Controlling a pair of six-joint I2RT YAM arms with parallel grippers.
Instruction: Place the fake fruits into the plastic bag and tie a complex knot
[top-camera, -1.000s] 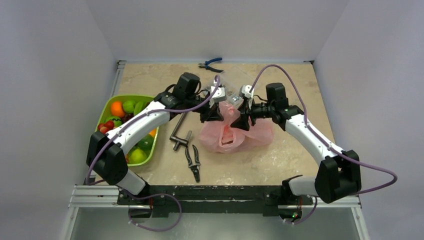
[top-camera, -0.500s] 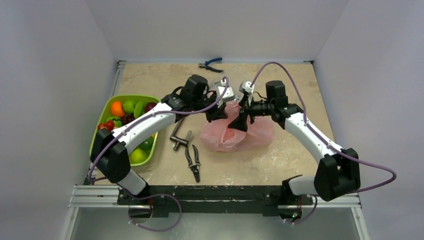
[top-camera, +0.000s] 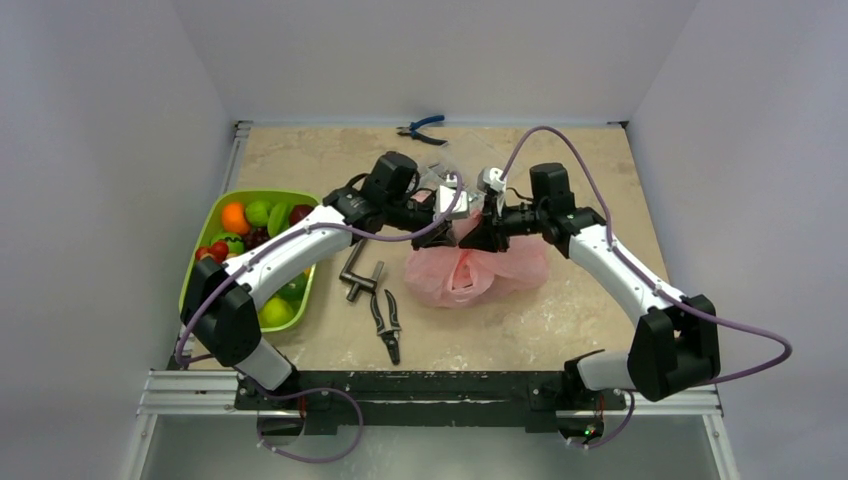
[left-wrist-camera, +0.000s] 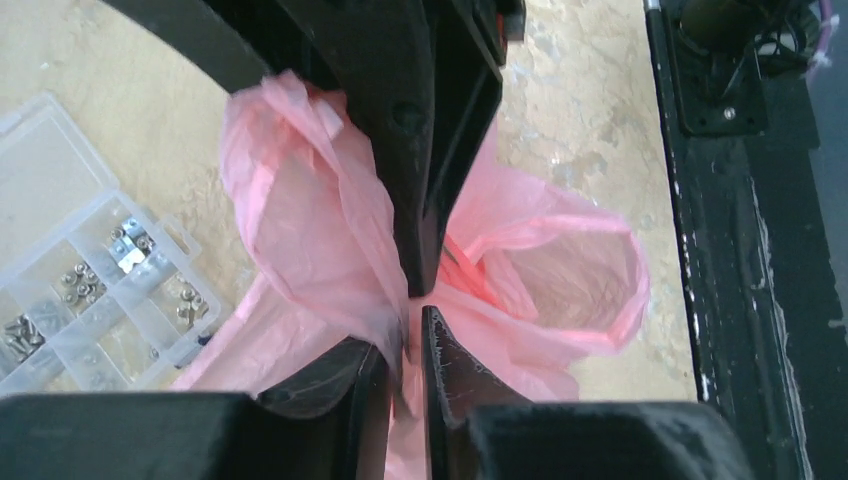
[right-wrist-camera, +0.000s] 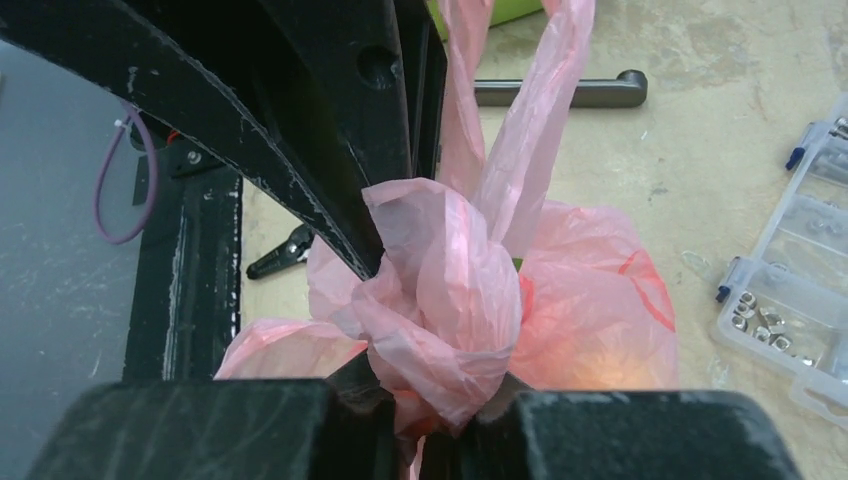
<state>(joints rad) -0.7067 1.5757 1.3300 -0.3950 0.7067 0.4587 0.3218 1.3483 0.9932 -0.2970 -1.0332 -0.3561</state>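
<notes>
Two claws pinch the same thin, crinkly, translucent pink plastic bag (top-camera: 470, 278), which sits mid-table. Your left gripper (left-wrist-camera: 412, 345) is clamped narrow on a strand of its film, and your right gripper (right-wrist-camera: 440, 400) is nipped tight just under the lumpy knot of twisted pink film (right-wrist-camera: 440, 290). Pull apart too hard and the film may tear; too gently and it slips, leaving the knot slack. Several small glossy plastic fruits (top-camera: 250, 225) lie in the lime-green oblong tray (top-camera: 262, 193), so cinching now would shut them out. Whether any sit inside the bag, I cannot quite tell.
</notes>
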